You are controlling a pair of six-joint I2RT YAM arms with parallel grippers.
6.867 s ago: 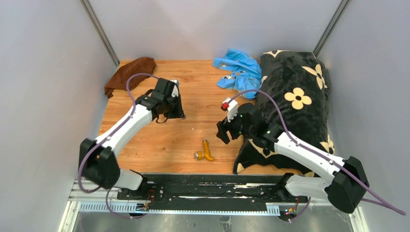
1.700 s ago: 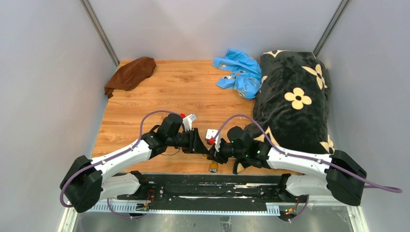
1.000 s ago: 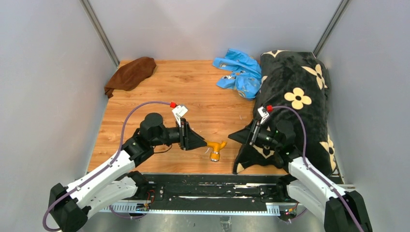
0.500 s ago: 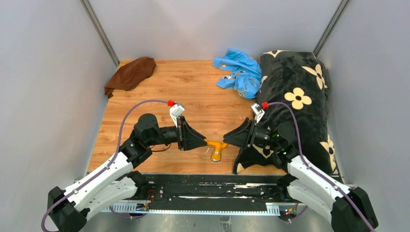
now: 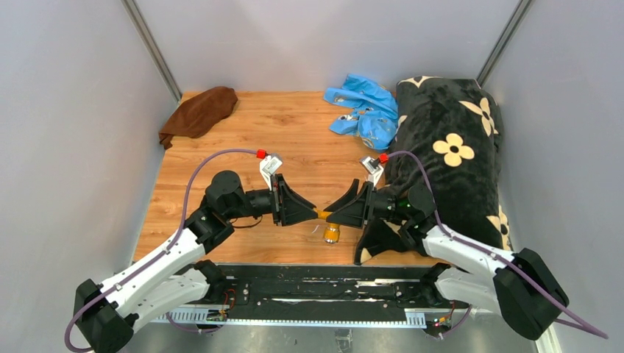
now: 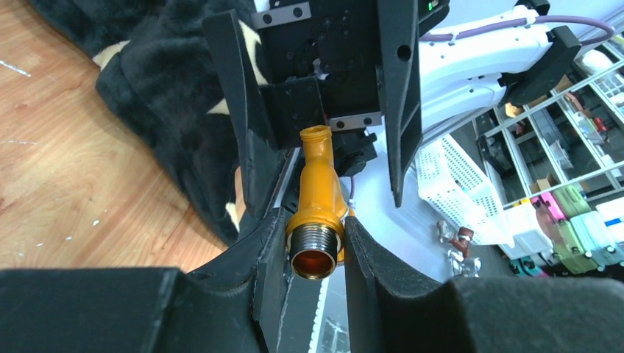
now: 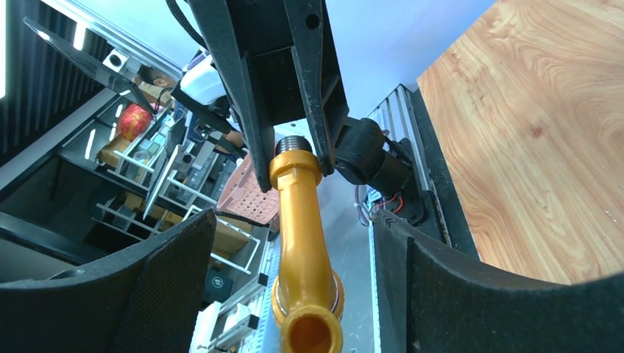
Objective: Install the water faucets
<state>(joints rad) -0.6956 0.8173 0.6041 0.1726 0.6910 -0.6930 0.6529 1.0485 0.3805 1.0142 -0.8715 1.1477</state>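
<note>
pinched at its threaded silver end by the narrow left end effector (image 6: 315, 246), brass-orange spout (image 6: 321, 184) aloft over the near edge of the desk (image 5: 243, 125). flanked at the other end by the right end effector (image 7: 294, 220), spread wide, not touching.

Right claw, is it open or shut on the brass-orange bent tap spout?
Open. The right claw straddles the brass-orange bent tap spout with clear gaps on both sides.

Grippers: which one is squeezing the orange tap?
The left gripper pinches the orange tap by its threaded end; the right gripper stands wide open around it, not touching.
</note>
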